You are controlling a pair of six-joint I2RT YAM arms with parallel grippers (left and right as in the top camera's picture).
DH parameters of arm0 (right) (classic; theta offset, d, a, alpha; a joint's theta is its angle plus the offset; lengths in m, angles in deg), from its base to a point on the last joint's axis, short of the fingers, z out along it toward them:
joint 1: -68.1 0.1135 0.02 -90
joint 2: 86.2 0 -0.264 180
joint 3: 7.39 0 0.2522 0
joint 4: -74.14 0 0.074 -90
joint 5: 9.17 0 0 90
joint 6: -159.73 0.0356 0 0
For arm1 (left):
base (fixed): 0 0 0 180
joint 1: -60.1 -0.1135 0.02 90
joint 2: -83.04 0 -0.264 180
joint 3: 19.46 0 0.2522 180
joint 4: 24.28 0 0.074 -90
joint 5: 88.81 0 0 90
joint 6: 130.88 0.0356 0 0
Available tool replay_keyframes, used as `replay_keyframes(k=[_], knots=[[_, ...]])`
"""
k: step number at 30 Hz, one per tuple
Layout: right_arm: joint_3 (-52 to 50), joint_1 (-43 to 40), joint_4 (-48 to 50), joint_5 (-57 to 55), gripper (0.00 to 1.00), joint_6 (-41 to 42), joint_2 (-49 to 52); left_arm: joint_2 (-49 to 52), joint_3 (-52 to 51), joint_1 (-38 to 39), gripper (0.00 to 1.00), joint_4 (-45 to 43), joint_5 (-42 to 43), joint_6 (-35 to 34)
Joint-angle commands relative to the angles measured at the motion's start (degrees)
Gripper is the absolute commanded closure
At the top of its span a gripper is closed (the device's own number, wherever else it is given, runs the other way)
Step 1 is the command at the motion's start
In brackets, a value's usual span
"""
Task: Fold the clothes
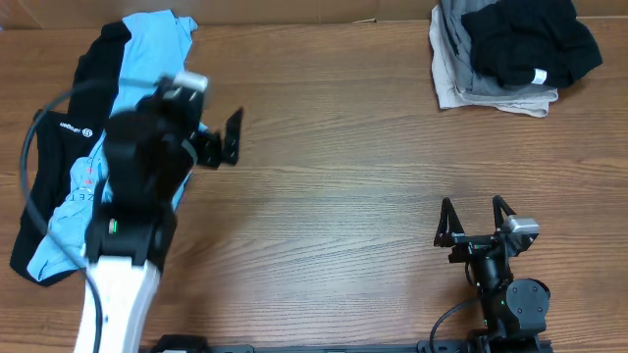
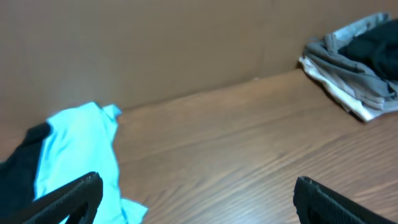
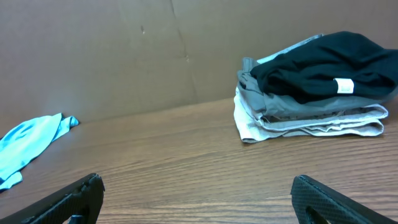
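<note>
A heap of unfolded clothes, light blue [image 1: 147, 49] and black [image 1: 61, 137], lies at the table's left side, partly under my left arm. It also shows in the left wrist view [image 2: 74, 149] and far left in the right wrist view [image 3: 28, 140]. My left gripper [image 1: 228, 137] is open and empty, above bare wood just right of the heap; in its own view the fingers [image 2: 196, 199] are wide apart. My right gripper [image 1: 476, 224] is open and empty near the front edge, fingers apart [image 3: 199, 199].
A folded stack of grey, beige and black clothes [image 1: 510, 54] sits at the back right corner; it also shows in the right wrist view [image 3: 311, 87] and left wrist view [image 2: 360, 65]. A brown cardboard wall [image 3: 124, 50] stands behind the wooden table [image 1: 334, 196].
</note>
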Motion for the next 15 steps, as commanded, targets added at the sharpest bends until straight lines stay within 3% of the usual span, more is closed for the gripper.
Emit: replay_keyframes(k=[1, 7, 15], knots=[[-0.59, 0.37, 0.37, 0.09, 0.0, -0.37, -0.57, -8.94, -11.54, -0.68, 0.0, -8.11, 2.54, 0.66], [-0.59, 0.37, 0.37, 0.09, 0.0, -0.37, -0.57, -23.45, -31.67, -1.46, 0.0, -24.41, 2.49, 0.17], [-0.59, 0.37, 0.37, 0.09, 0.0, -0.37, -0.57, -40.39, -46.29, -6.69, 0.0, -26.75, 3.23, -5.6]])
